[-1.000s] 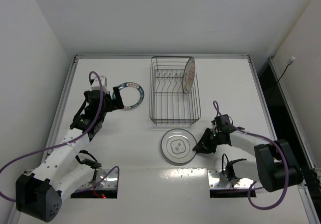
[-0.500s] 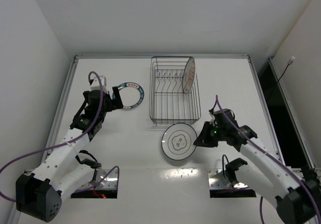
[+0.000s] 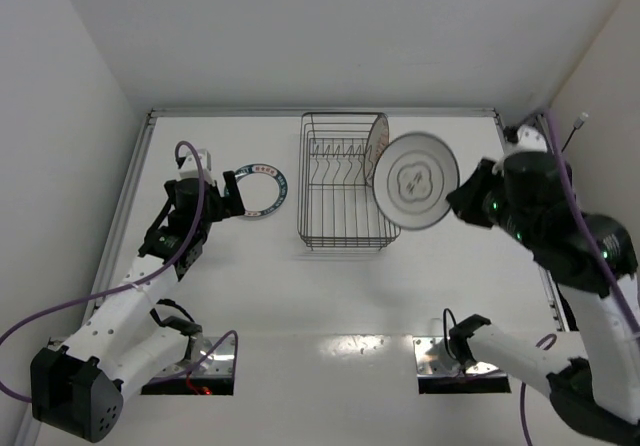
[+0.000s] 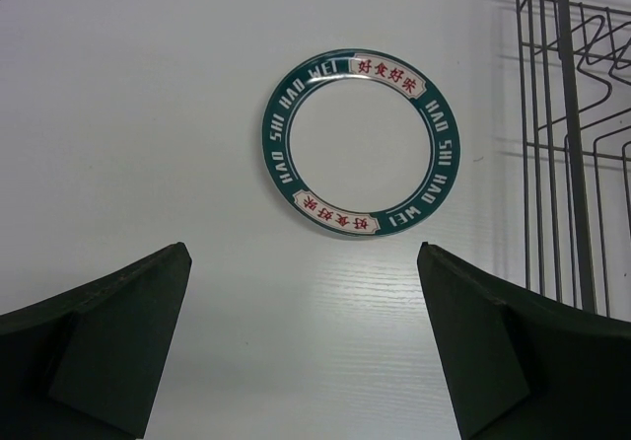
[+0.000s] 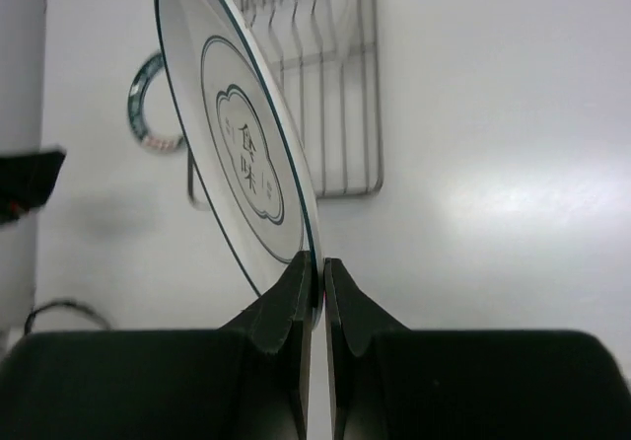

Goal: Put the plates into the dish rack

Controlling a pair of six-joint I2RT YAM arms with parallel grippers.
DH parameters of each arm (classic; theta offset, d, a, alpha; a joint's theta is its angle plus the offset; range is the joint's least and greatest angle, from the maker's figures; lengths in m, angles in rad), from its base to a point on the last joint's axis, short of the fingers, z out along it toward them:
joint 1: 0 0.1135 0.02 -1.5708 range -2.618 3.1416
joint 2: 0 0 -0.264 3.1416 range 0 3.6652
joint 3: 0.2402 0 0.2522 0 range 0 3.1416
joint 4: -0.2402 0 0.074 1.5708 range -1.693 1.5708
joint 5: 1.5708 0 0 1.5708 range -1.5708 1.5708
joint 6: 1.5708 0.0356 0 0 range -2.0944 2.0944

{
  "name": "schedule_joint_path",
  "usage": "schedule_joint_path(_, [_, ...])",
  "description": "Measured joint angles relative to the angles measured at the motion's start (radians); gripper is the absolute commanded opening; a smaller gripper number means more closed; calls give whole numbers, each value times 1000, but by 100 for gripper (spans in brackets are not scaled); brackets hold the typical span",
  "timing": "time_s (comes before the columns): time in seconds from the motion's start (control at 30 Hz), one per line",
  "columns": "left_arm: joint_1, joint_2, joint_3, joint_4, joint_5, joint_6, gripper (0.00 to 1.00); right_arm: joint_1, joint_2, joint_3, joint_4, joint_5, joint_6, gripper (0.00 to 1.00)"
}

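Holding the white grey-motif plate (image 5: 242,154) by its rim, your right gripper (image 5: 314,282) has its fingers pinched tight on the near edge. The plate hangs in the air and extends away from the fingers toward the dish rack (image 3: 302,181).

From the top view, the plate overlaps the rack's right wall, just beside the orange-red plate (image 3: 376,151) standing upright at that end. The free prongs lie further left of both. The held plate shows its face to the overhead camera, so you probably need to turn it parallel to the standing plate before lowering.

Your left gripper (image 4: 303,262) has its fingers spread wide. The teal-rimmed plate (image 4: 360,144) lies flat on the table straight ahead of them, left of the rack, so that arm is the nearer one.
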Motion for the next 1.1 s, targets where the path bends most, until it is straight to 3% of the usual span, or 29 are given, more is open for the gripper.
schedule_joint_path(0.13, [0,0,0,0,-1,0,100,0,252,251,27,181,-91,0])
schedule_joint_path(0.4, [0,0,0,0,-7,0,100,16,713,443,99,379,-177,0])
schedule_joint_path(0.73, [0,0,0,0,8,0,100,116,1030,763,121,611,-209,0])
schedule_joint_path(1.1, [0,0,0,0,18,0,100,122,1244,770,138,725,-217,0])
